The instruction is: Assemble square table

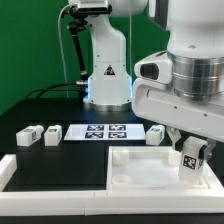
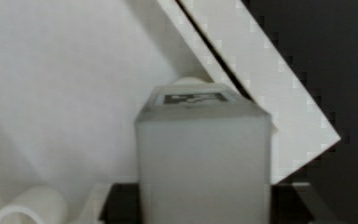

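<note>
The white square table top point(image 1: 140, 172) lies tray-like with its raised rim at the front of the exterior view. Over its right side my gripper point(image 1: 190, 160) is shut on a white stubby leg point(image 1: 191, 153) with a black-and-white tag, held upright just above the top. In the wrist view the leg point(image 2: 202, 140) fills the middle between my dark fingers point(image 2: 126, 203), with my gripper point(image 2: 202, 208) closed against its two sides. The top's inner floor point(image 2: 60, 90) and rim point(image 2: 247, 60) lie behind it. A round hole point(image 2: 30, 207) shows near the leg.
Two loose legs point(image 1: 27, 137) point(image 1: 52, 133) lie at the exterior view's left, and a third leg point(image 1: 157, 135) lies behind the table top. The marker board point(image 1: 105, 131) sits between them. A low white border rail point(image 1: 45, 172) runs along the front left. The robot base point(image 1: 108, 75) stands behind.
</note>
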